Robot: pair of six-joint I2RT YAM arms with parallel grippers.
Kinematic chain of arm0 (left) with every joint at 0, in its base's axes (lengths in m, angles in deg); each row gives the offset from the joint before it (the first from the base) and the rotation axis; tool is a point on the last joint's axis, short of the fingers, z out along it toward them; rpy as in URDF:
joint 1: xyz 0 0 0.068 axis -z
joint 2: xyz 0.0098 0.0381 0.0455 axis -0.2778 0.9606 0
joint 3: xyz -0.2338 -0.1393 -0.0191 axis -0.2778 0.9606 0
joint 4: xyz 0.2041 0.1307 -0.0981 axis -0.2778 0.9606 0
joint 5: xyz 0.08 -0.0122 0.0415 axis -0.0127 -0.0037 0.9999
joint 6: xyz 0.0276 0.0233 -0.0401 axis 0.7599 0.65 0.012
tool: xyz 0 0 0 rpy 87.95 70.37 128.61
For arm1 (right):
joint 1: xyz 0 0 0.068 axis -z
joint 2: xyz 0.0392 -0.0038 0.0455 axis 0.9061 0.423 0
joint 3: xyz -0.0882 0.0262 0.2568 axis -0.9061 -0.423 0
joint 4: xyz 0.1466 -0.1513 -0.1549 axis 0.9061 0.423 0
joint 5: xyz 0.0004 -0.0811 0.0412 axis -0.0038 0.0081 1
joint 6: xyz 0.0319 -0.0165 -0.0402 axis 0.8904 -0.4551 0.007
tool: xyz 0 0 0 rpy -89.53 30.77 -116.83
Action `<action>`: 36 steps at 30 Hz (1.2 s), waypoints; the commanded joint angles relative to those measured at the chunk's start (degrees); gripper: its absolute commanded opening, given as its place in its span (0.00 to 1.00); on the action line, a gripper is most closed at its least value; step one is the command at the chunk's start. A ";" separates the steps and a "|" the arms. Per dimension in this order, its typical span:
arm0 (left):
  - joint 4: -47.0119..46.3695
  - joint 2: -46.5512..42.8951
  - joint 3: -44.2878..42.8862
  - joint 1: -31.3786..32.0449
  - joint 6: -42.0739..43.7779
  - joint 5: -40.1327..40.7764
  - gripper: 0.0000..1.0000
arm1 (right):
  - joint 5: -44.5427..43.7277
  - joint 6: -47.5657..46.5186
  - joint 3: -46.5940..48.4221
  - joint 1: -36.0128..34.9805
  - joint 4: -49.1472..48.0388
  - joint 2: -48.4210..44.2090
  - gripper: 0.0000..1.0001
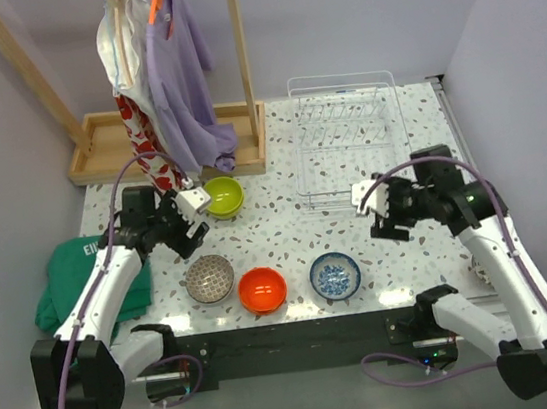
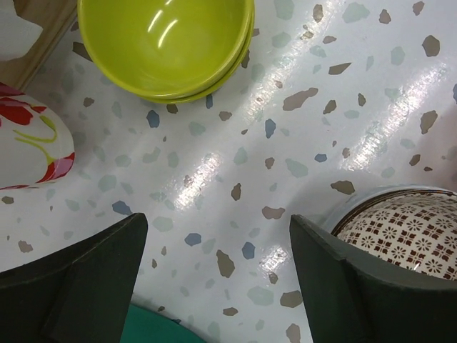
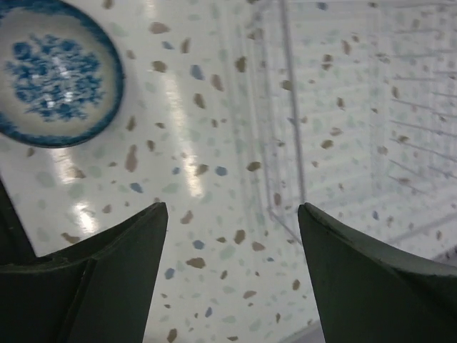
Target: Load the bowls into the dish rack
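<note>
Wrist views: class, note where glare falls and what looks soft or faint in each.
Left wrist view: glare streaks on the table and inside the lime green bowl. Right wrist view: a glare stripe on the table beside the blue-patterned bowl; the clear dish rack looks faint.

a lab booth staged as a home. plain lilac walls [image 1: 494, 4] box a terrazzo table [image 1: 277, 216]; clothes [image 1: 177, 86] hang far left.

Top view high, facing down. Wrist views close, downward: left shares green bowl [image 2: 166, 43], right seemingly dish rack [image 3: 357, 107].
</note>
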 commanded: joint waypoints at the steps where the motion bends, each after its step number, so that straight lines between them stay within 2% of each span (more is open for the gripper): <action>1: -0.06 1.55 -3.81 0.86 1.94 1.70 0.86 | 0.11 -0.01 -7.36 -8.14 3.19 -1.15 0.78; 8: -2.88 1.46 -2.94 2.88 1.50 3.55 0.86 | -1.04 -10.46 -12.11 -15.08 2.58 1.65 0.77; 19: -0.07 1.64 -3.99 3.76 1.06 6.10 0.86 | -3.33 -14.08 -19.94 -28.71 -7.97 5.44 0.75; 28: -0.07 1.11 -3.11 3.76 -0.69 6.28 0.86 | -2.80 -16.10 -22.66 -32.50 -7.01 4.29 0.73; 36: -0.68 0.67 -2.41 3.76 -1.22 6.54 0.86 | -3.50 -17.07 -24.24 -33.99 -6.74 4.38 0.64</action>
